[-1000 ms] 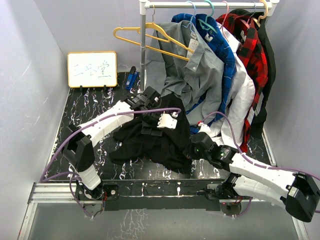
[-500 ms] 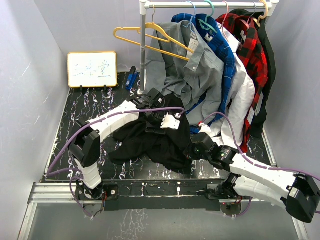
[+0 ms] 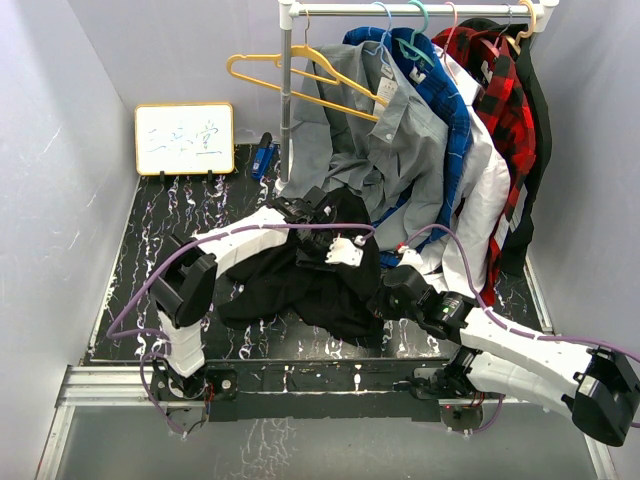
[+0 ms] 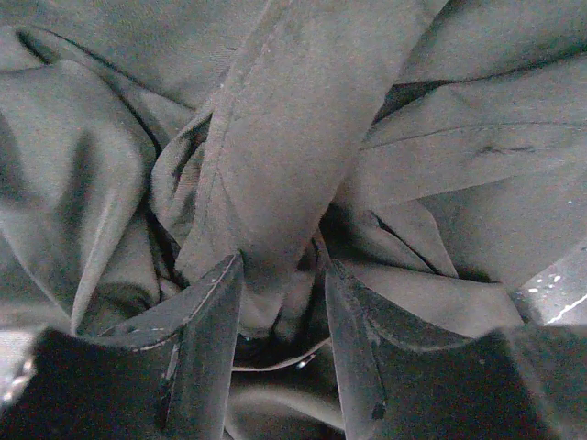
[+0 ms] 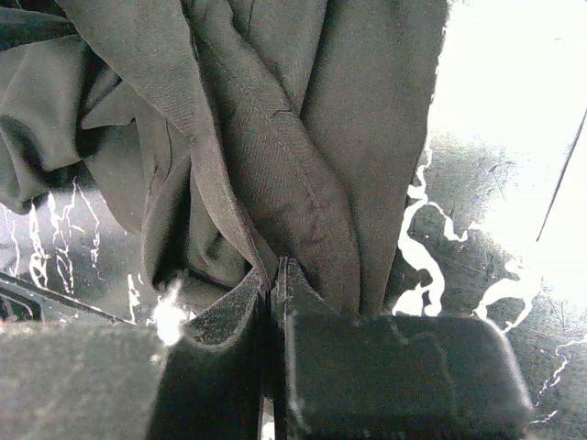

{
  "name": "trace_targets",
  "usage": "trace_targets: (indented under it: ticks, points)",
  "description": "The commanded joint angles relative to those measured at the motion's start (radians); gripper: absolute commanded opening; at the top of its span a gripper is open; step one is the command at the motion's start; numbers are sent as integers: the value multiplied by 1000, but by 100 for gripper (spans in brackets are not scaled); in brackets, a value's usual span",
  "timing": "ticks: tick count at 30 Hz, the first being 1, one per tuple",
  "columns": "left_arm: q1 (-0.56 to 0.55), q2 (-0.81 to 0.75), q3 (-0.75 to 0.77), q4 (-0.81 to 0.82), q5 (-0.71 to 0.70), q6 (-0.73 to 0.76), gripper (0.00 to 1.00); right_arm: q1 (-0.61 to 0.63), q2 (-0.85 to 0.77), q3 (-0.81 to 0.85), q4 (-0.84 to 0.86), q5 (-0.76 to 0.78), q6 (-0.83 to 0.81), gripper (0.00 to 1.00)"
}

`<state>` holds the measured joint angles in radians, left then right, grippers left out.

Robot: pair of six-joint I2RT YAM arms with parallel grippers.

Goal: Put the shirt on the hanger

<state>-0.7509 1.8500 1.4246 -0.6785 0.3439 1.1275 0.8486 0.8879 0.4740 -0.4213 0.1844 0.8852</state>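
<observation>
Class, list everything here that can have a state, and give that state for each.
hanger, hanging empty from the rail
shirt, crumpled on the table, not on the hanger
left gripper, astride a shirt fold, grip unclear
right gripper, shut on the shirt
whiteboard, upright, written on
grey shirt, hanging on the rail

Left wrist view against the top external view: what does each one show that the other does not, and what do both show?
Only the left wrist view shows a fold of the black shirt standing between the left jaws. Only the top external view shows the yellow hanger on the rail, the whiteboard, the hung clothes and both arms. Both show the crumpled shirt and the black marbled table.
</observation>
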Motion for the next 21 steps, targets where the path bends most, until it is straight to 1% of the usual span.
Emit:
trace_targets:
  ticks: [1,5,7,9,10,16,21]
  points:
    - [-4,19,26,6,-1,11,38,-8,-7,-14,42,10,1,0]
    - [-3,38,32,22,-13,11,27,-11,-1,-14,46,7,-3,0]
    - [-4,52,44,14,-18,6,17,-11,1,-14,48,5,-5,0]
    - [-4,65,65,1,-21,1,1,-13,2,-12,47,2,-8,0]
    - [-4,68,75,-3,-22,-4,0,-14,2,-12,48,2,-8,0]
    - [-4,29,88,4,-38,-7,0,-16,3,-7,46,-2,-9,0]
    - [-4,-33,93,-43,-57,-7,0,-16,2,4,37,-14,-14,0]
